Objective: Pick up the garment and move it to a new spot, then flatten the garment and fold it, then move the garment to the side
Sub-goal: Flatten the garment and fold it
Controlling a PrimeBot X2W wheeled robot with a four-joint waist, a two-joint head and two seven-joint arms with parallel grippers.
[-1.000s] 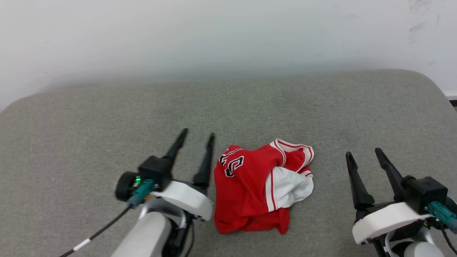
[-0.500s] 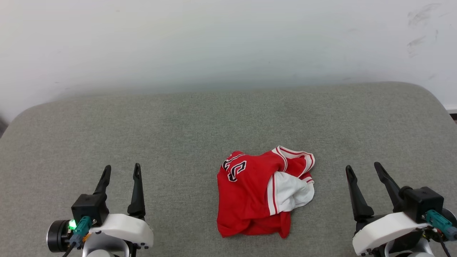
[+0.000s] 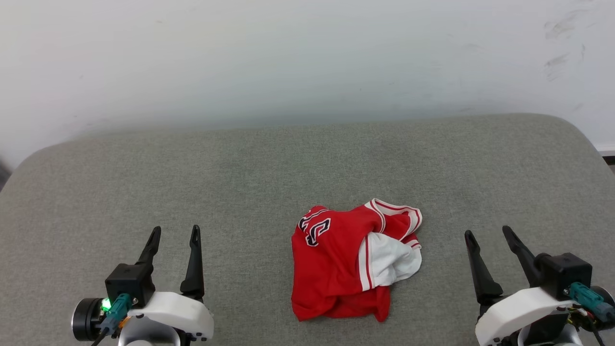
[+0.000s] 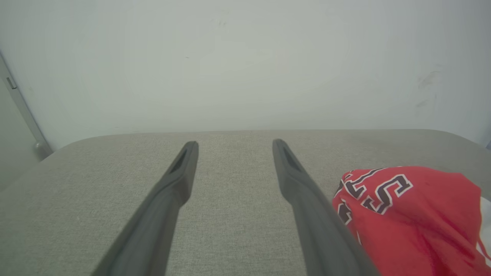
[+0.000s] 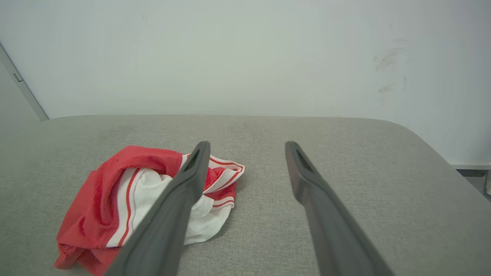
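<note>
Garment (image 3: pixel 336 274), a crumpled red jersey with a white sleeve showing, lies bunched at lower centre of the head view on the grey fabric worktop (image 3: pixel 269 163). Bare cloth surrounds it up to the rounded far edge below the white wall (image 3: pixel 288 57). Left tool (image 3: pixel 175 230), lower left, and right tool (image 3: pixel 486 231), lower right, stand wide and empty, well apart from it.

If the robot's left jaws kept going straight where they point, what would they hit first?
Likely nothing soon: the left gripper points across bare grey cushion toward the white wall, probably its first contact. The red jersey lies to its right, off that line.
</note>
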